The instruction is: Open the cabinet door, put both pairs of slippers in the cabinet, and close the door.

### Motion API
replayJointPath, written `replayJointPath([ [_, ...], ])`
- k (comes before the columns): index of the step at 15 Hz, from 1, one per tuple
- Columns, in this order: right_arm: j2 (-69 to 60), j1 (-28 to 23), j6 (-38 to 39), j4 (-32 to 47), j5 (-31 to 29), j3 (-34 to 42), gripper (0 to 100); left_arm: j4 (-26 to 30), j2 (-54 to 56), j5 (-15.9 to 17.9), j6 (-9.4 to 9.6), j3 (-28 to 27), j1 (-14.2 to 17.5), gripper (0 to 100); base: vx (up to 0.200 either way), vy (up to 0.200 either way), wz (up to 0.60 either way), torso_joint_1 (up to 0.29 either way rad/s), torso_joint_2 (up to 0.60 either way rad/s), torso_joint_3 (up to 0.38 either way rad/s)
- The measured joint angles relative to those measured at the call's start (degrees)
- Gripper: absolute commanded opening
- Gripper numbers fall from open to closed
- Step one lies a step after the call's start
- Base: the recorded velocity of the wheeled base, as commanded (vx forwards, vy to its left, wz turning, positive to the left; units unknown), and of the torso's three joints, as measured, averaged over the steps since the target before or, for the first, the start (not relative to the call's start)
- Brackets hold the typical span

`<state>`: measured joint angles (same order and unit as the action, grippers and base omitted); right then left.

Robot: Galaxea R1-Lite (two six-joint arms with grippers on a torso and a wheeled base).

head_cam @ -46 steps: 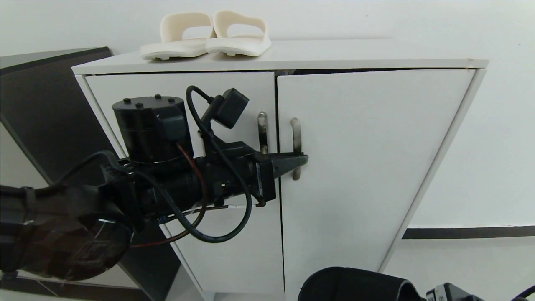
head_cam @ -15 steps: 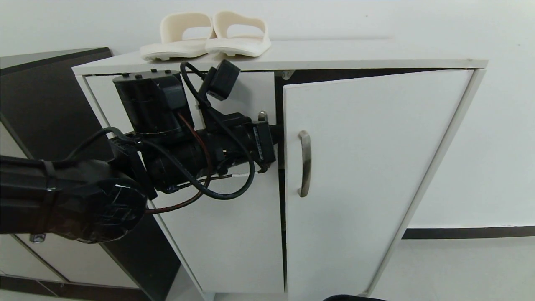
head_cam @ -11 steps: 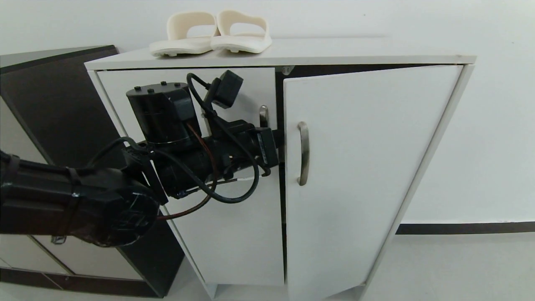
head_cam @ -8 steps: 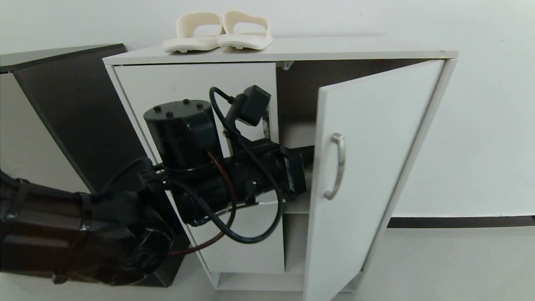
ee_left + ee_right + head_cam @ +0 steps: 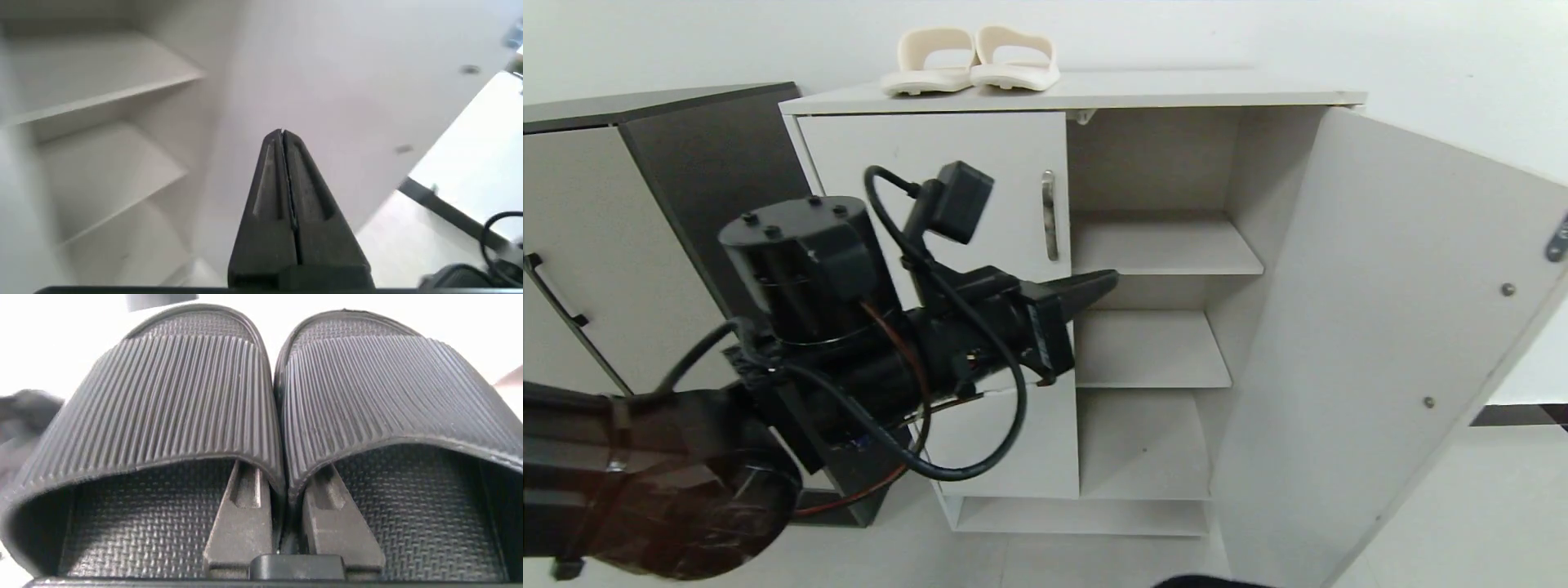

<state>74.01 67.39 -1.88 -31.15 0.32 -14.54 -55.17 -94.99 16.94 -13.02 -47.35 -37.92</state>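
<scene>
A white cabinet (image 5: 1209, 98) stands with its right door (image 5: 1405, 343) swung wide open and its left door (image 5: 931, 163) closed. Bare shelves (image 5: 1160, 245) show inside. A cream pair of slippers (image 5: 972, 59) lies on the cabinet top. My left gripper (image 5: 1107, 282) is shut and holds nothing, its tip at the open compartment's left edge, level with the upper shelf's front edge. In the left wrist view this gripper (image 5: 282, 139) points toward the open door's inner face (image 5: 368, 82). My right gripper (image 5: 284, 490) is shut on a black pair of ribbed slippers (image 5: 163, 392), pinching their inner sides together.
A dark cabinet (image 5: 711, 163) with a light door stands against the white cabinet's left side. The open door juts out over the pale floor (image 5: 1462, 506) at the right. The left door's metal handle (image 5: 1049, 214) is just above my left gripper.
The right door went from closed to wide open. My left gripper let go of its handle and pushed it from inside. The camera has backed away, showing the whole cabinet.
</scene>
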Motion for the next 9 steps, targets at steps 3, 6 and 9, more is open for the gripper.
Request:
replayJointPath([
  [3, 3.39, -3.67, 6.74, -0.09, -10.22, -5.22, 0, 4.16, 9.52, -3.57, 0.11, 5.45, 4.02, 0, 0.000, 0.000, 0.00, 0.000, 0.00, 0.000],
  [6, 6.64, -5.92, 14.24, -0.07, -24.92, -10.20, 0, 19.37, 23.19, -13.34, 0.44, 10.08, 6.75, 0, 0.000, 0.000, 0.00, 0.000, 0.00, 0.000],
  [9, 9.89, -8.57, 15.37, -0.09, -31.32, -12.85, 0, 37.55, 42.73, -22.30, 1.67, 16.62, 13.90, 0, 0.000, 0.000, 0.00, 0.000, 0.00, 0.000],
])
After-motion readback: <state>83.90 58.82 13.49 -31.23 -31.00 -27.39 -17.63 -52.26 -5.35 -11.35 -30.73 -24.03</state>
